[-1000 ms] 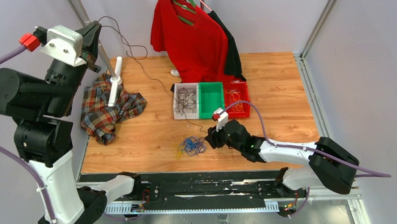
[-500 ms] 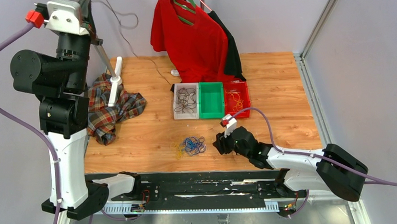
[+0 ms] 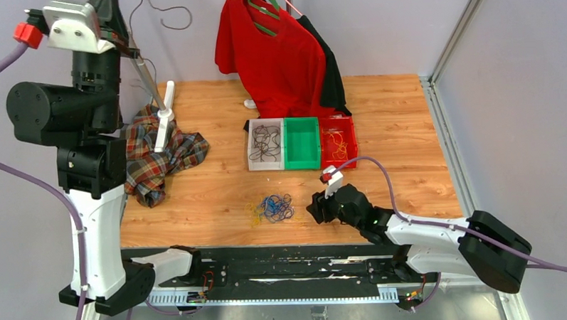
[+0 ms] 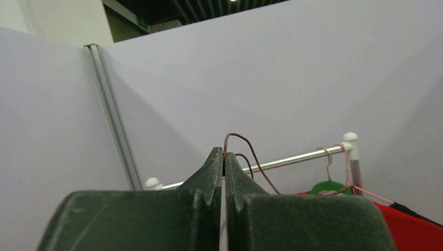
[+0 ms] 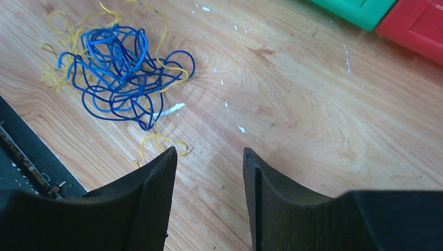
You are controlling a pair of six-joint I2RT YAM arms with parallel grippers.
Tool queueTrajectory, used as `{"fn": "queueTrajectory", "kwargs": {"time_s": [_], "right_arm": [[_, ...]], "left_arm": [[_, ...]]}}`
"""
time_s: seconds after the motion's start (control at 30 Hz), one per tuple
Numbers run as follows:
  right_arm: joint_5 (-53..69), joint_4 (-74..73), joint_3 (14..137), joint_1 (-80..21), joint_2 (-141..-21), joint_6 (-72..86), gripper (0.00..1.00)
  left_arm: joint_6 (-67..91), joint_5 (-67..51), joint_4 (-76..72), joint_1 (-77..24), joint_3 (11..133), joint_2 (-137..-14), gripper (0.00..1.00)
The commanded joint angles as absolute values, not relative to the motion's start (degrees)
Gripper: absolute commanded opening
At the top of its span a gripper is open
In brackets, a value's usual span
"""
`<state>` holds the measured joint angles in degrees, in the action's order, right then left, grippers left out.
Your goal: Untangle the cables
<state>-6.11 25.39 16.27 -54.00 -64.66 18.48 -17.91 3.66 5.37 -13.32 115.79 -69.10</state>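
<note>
Left wrist shows left hand (image 4: 223, 157) pinching a dark cable (image 4: 236, 135); right hand (image 5: 209, 152) empty, half-open

Top: high behind arm bases (image 3: 165, 266), looking down on tabletop (image 3: 218, 191). Left wrist: aloft, facing wall (image 4: 287, 78). Right wrist: close over tabletop; blue-yellow cables (image 5: 112, 70) shared with top.

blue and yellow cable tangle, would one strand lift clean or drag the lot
Probably floppy: the blue and yellow tangle lies in loose flat loops. Likely drags as one clump, since its two colours interlace. Seems light, so a push may slide it.
</note>
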Motion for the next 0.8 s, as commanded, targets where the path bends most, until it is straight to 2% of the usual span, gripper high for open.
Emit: {"fn": "queueTrajectory", "kwargs": {"time_s": [0.0, 0.27, 0.43, 0.77], "right_arm": [[-7.43, 24.17, 19.37, -52.81, -61.76, 18.31, 0.50], [-11.41, 20.82, 22.35, -52.59, -56.24, 16.94, 0.49], [-14.72, 20.63, 22.70, -52.43, -54.32, 16.49, 0.48], [-16.35, 23.17, 21.49, -50.85, -54.89, 16.65, 0.47]], "left_arm": [[-16.10, -3.16, 6.91, -13.61, 112.15, -68.62, 0.00], [-12.04, -10.85, 7.33, -13.58, 101.66, -69.28, 0.00], [-9.28, -15.73, 1.41, -14.02, 92.76, -70.10, 0.00], [-6.00, -19.54, -0.93, -14.72, 90.88, -77.58, 0.00]]}}
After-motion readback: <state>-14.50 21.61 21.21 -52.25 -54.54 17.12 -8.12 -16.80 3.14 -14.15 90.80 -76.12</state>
